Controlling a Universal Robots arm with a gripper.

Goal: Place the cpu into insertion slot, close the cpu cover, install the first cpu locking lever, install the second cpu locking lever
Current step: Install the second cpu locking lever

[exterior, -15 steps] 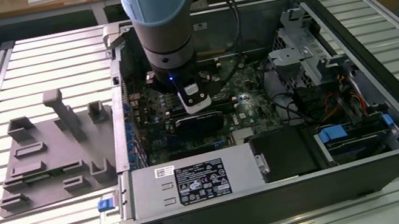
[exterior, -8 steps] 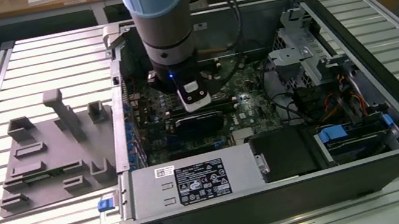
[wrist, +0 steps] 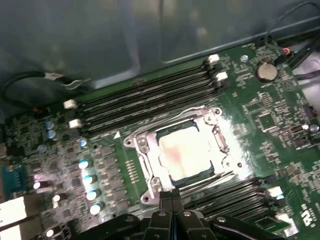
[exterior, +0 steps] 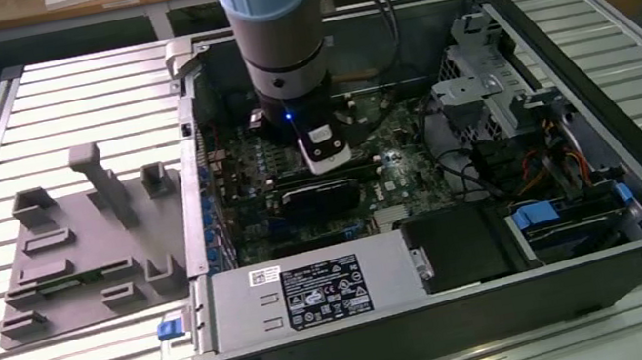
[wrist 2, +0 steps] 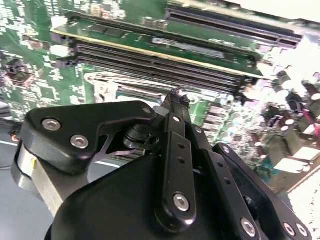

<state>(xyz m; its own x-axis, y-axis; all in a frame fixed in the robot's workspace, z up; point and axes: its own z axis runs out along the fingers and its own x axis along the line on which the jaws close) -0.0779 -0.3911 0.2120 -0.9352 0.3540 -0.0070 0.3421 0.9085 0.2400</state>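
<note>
In the first wrist view the cpu (wrist: pixel 184 150), a pale silver square, sits in the insertion slot (wrist: pixel 150 189) on the green board. The silver cpu cover (wrist: pixel 144 150) lies flat around it, the chip showing through its window. A thin lever rod (wrist: pixel 210 176) runs along the socket edge nearest my gripper; whether it is latched I cannot tell. My gripper (wrist: pixel 172 199) is shut with nothing in it, its tips just off that socket edge. In the second wrist view the gripper (wrist 2: pixel 175 95) points at the socket's rim (wrist 2: pixel 125 86). The exterior view has the gripper (exterior: pixel 327 154) low inside the open case.
Long black memory slots (wrist: pixel 145 97) flank the socket on both sides. A coin battery (wrist: pixel 266 71) and a black cable (wrist: pixel 30 80) lie near the case wall. A power supply (exterior: pixel 301 292), drive cage (exterior: pixel 488 76) and grey fixture (exterior: pixel 83 252) surround the work area.
</note>
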